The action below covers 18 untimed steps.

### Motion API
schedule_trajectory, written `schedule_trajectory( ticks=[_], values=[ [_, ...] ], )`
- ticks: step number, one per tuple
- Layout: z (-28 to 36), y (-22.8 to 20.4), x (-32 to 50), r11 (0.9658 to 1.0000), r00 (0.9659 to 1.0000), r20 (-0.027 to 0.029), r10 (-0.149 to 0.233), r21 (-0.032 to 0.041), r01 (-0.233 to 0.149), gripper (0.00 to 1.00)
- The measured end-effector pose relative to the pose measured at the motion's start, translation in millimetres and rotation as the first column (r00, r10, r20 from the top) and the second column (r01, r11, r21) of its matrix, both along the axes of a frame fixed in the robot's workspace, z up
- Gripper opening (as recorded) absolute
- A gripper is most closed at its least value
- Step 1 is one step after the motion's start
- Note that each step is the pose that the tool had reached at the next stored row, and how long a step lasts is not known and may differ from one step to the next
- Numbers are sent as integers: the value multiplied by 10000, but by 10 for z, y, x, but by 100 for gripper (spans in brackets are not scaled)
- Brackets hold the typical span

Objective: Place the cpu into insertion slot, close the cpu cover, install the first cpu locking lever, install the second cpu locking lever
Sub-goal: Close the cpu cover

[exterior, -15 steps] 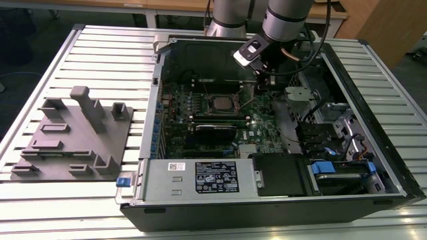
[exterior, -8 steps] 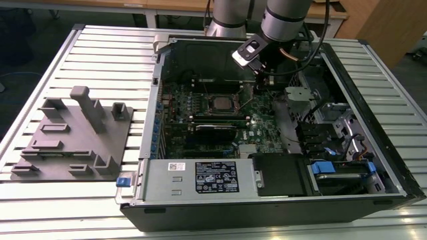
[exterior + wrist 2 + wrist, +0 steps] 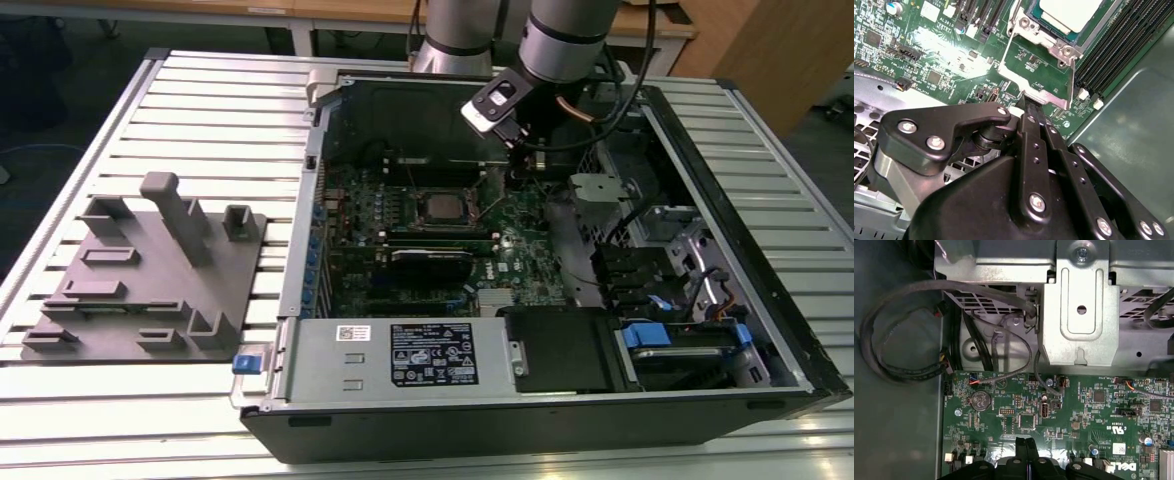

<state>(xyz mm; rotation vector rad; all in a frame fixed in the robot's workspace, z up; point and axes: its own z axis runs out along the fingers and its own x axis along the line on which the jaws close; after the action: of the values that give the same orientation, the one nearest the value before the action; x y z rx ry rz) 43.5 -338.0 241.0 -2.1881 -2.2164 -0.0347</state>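
Both fingers of the hand are pressed together with nothing visible between them. Their tips touch the lip of the cpu cover, which stands tilted up, and the green motherboard shows through its window. Just beyond the cover, the cpu lies flat in the insertion slot. In the exterior view the arm reaches down into the far part of the open computer case, which lies on the slatted desk.
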Motion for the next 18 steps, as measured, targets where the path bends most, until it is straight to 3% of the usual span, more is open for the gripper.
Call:
schedule_trajectory(
  ticks=[15, 18],
  values=[
    [0, 0, -70, 10000, 10000, 0, 1, 0, -1, 11],
    [-1, 0, -128, 10000, 10000, 0, 0, 0, 0, 11]
  ],
)
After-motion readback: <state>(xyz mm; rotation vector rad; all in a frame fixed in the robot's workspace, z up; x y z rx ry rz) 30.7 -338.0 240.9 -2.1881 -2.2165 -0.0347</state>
